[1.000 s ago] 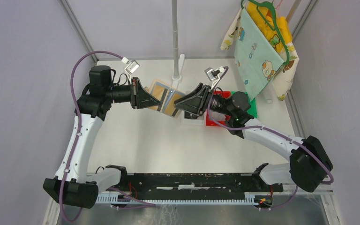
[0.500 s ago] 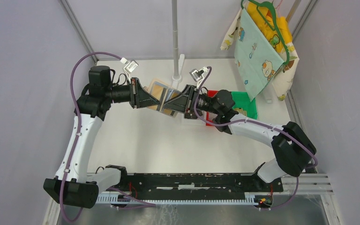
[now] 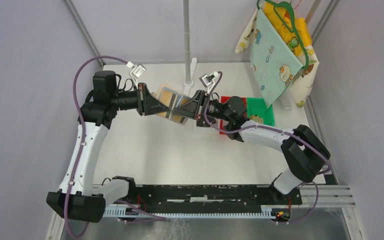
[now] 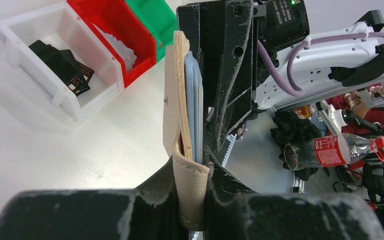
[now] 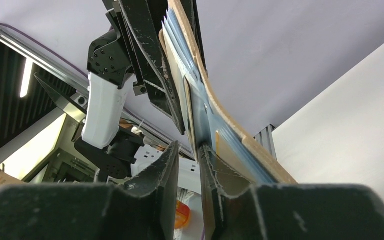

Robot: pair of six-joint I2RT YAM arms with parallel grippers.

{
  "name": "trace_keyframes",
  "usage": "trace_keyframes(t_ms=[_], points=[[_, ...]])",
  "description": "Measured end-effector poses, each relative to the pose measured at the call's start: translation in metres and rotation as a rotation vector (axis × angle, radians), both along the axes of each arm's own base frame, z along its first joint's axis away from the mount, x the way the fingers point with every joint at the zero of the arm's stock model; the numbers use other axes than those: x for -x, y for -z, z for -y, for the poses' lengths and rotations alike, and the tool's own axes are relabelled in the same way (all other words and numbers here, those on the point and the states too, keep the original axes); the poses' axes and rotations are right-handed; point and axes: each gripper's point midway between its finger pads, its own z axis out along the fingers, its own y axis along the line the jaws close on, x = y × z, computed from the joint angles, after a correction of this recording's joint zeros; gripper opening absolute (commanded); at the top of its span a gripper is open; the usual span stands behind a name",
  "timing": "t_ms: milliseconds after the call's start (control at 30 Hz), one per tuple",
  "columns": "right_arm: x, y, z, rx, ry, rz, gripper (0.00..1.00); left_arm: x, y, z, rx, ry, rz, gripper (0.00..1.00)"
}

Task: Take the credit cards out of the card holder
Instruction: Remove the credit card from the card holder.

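My left gripper [image 3: 161,106] is shut on the folded end of the tan card holder [image 3: 168,94] and holds it on edge above the table. In the left wrist view the holder [image 4: 179,100] rises from between my left gripper's [image 4: 192,160] fingers, with pale blue pockets [image 4: 194,95] on its right side. My right gripper [image 3: 179,107] meets the holder from the right. In the right wrist view its jaws [image 5: 190,150] stand slightly apart at the pockets [image 5: 200,110], with a thin card edge [image 5: 186,107] running down between them. Several black credit cards [image 4: 62,62] lie in the white bin [image 4: 92,97].
A red bin [image 3: 226,129] and a green bin [image 3: 260,111] stand beside the white bin, under the right arm. A metal pole [image 3: 187,45] stands at the back centre. Cloth on a hanger [image 3: 277,50] hangs at the back right.
My right gripper has moved left to the holder, from beside its right edge to its pockets. My left gripper has kept the holder almost still.
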Motion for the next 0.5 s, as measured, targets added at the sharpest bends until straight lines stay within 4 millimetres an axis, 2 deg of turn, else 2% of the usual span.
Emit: trace_keyframes(t_ms=[67, 133, 300, 400, 500], points=[[0.0, 0.001, -0.001, 0.005, -0.001, -0.005, 0.3, 0.0, 0.002, -0.001, -0.011, -0.002, 0.009, 0.08], [-0.001, 0.005, -0.002, 0.022, 0.003, -0.007, 0.25, -0.001, 0.005, -0.002, -0.026, -0.01, 0.009, 0.11], [-0.005, 0.019, -0.009, 0.092, 0.021, -0.021, 0.0, -0.001, 0.015, -0.006, -0.061, -0.016, 0.02, 0.26], [-0.005, 0.021, -0.01, 0.111, 0.028, -0.016, 0.0, 0.002, 0.017, -0.006, -0.065, -0.007, 0.015, 0.32], [-0.001, 0.013, -0.011, 0.095, 0.032, 0.005, 0.0, 0.009, 0.016, -0.002, -0.045, 0.028, 0.0, 0.33]])
